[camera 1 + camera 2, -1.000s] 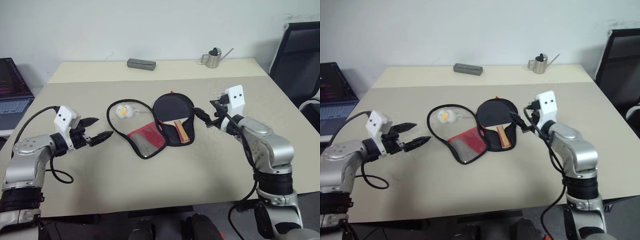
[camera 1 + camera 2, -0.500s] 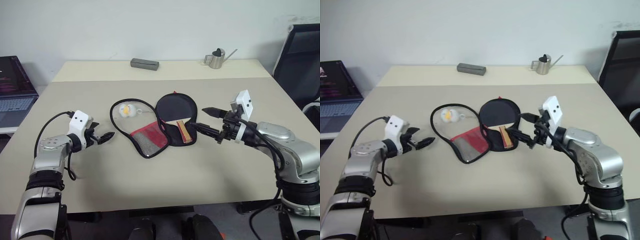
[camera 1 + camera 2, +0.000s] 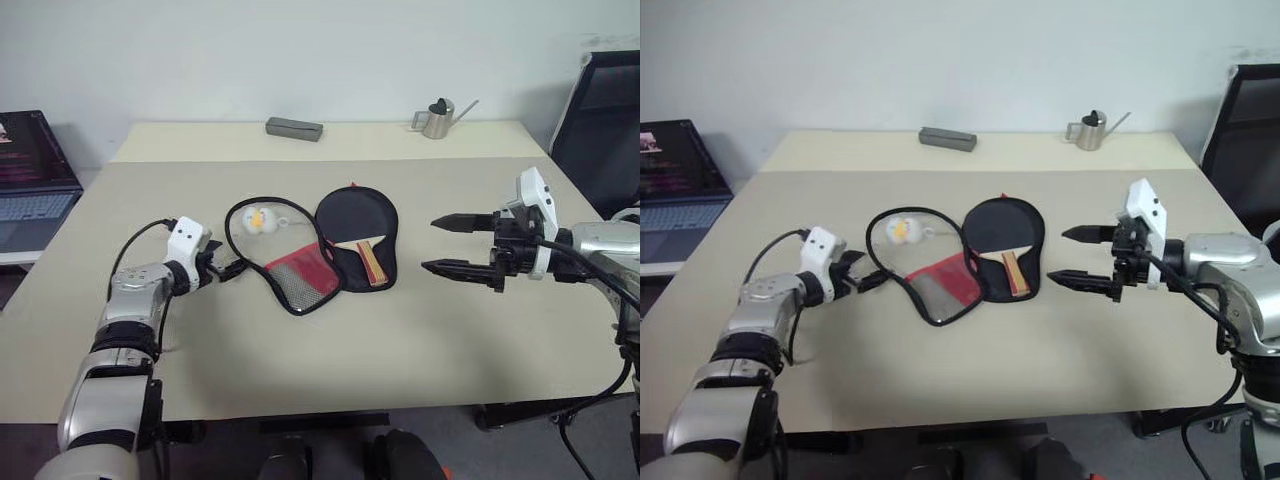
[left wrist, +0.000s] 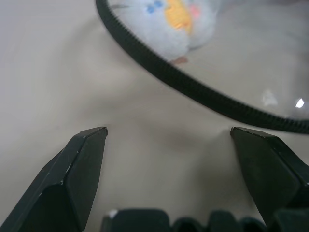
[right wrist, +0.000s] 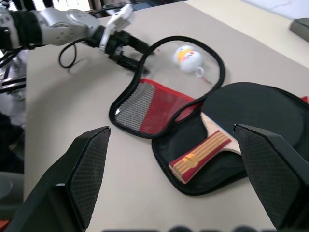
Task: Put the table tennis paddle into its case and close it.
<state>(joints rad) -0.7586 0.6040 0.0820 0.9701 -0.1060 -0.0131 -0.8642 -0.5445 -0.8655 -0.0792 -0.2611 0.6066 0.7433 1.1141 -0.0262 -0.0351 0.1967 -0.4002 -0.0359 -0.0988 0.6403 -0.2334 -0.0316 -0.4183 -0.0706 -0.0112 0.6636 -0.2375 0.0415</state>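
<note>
Just ahead of the left pincer, jaws apart, lies the open black-and-red fabric case, the black-faced, striped-handled wooden paddle inside. It should pinch the zipper rim low; right pincer hovers agape beyond.

The room was evenly and softly lit from overhead, and the worktop carried only faint shadows. Up close by the left gripper, the zipper edge of the case and the small plush toy were blurred.
</note>
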